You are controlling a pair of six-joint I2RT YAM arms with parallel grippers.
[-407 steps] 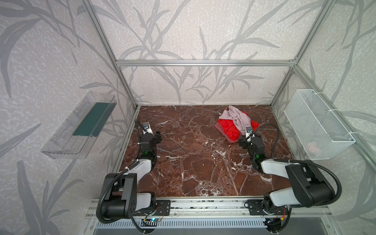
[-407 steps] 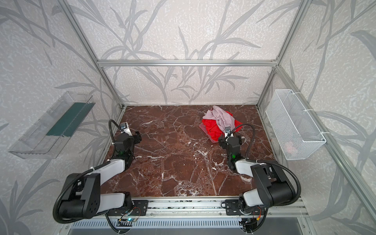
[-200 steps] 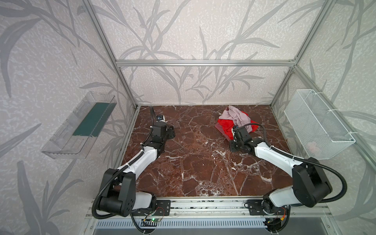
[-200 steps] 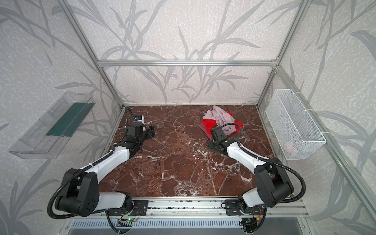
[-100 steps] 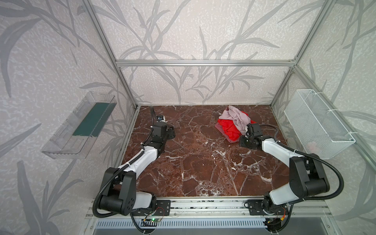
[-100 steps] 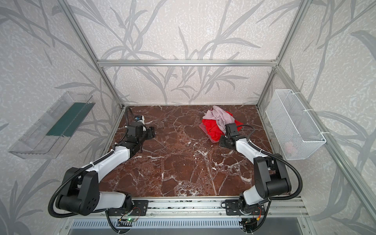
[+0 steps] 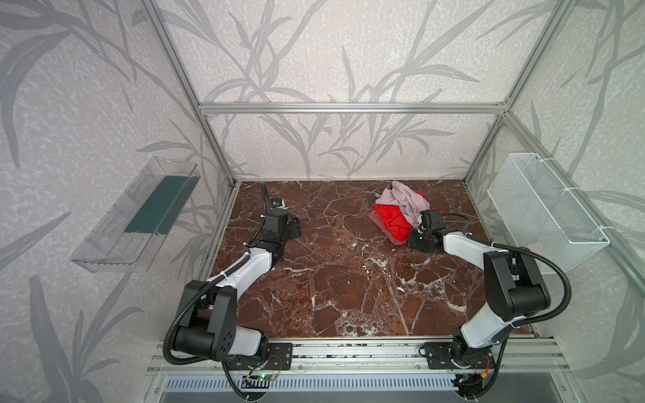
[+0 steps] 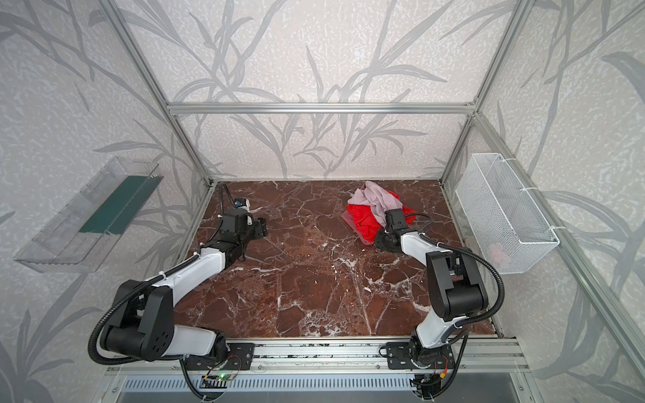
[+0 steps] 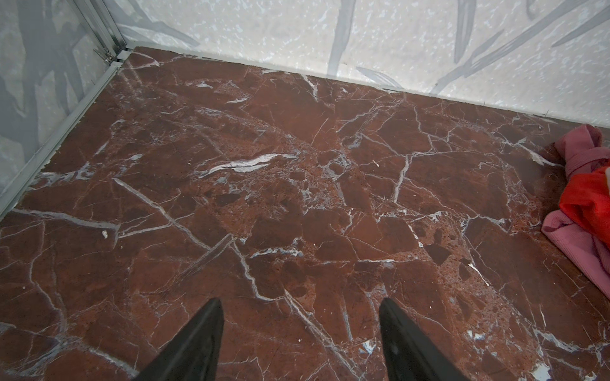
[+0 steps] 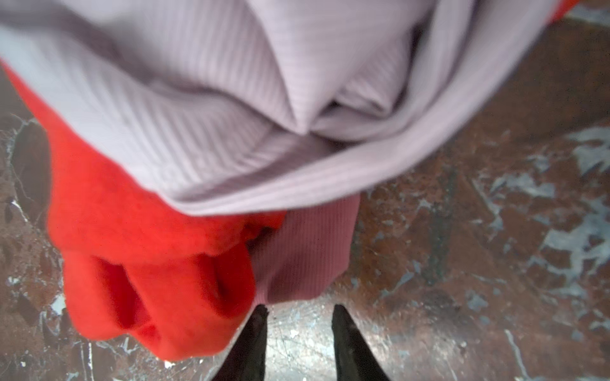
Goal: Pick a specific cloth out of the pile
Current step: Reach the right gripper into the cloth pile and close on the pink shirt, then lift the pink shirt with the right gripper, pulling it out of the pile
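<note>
Far right on the veined red-brown marble top [image 7: 349, 279], the pile [image 7: 401, 209]: ribbed lilac-grey cloth [image 10: 231, 99] over fuzzy red cloth [image 10: 132, 247]; ribbed dusty rose cloth [image 10: 307, 250] beneath, its edge just before right gripper [image 10: 298, 311], jaws narrowly parted, empty. Left gripper [image 9: 298, 305] wide, empty, well apart over marble.

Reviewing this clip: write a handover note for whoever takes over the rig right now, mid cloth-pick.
Left gripper: jaws open, empty, over the bare marble tabletop, well away from the pile.
Right gripper: jaws narrowly open, nothing between them, tips just short of the dusty rose cloth.
That cloth lies under the red cloth and the lilac-grey cloth, with one edge poking out toward the right gripper.
Done: approach.
Left: grip the rose edge and pull it free.
</note>
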